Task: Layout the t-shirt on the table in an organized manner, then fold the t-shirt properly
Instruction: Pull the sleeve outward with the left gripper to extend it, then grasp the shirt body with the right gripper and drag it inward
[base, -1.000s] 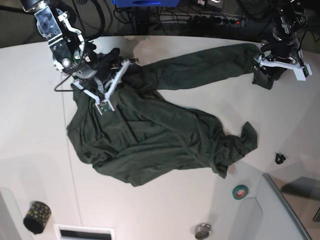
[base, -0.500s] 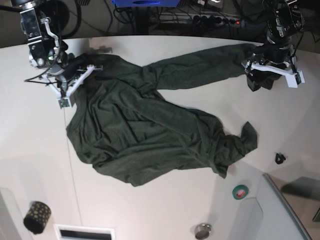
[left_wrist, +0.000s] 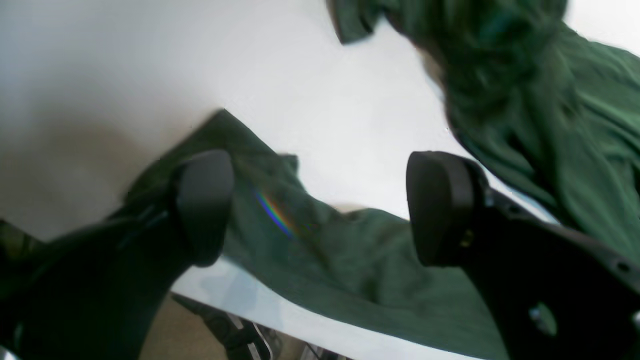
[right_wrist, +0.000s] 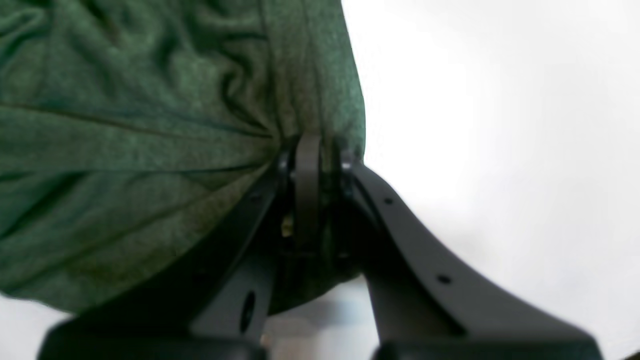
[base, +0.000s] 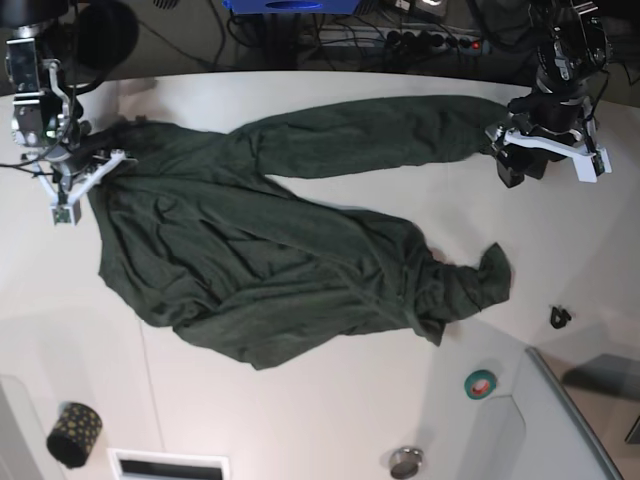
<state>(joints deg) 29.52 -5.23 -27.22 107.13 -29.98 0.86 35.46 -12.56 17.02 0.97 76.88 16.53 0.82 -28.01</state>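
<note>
I see right gripper (right_wrist: 307, 165) pinching t-shirt (base: 270, 270) edge; left gripper (left_wrist: 320, 205) spread, fabric beneath, nothing held.

Plain dark green t-shirt (base: 280, 260) with no print, white desk (base: 330, 410), black left claw (left_wrist: 320, 210) pads, black right claw (right_wrist: 310, 190), teal tape ring (base: 480, 383), black roll with yellow dots (base: 74, 434), grey tray (base: 560, 430)
</note>
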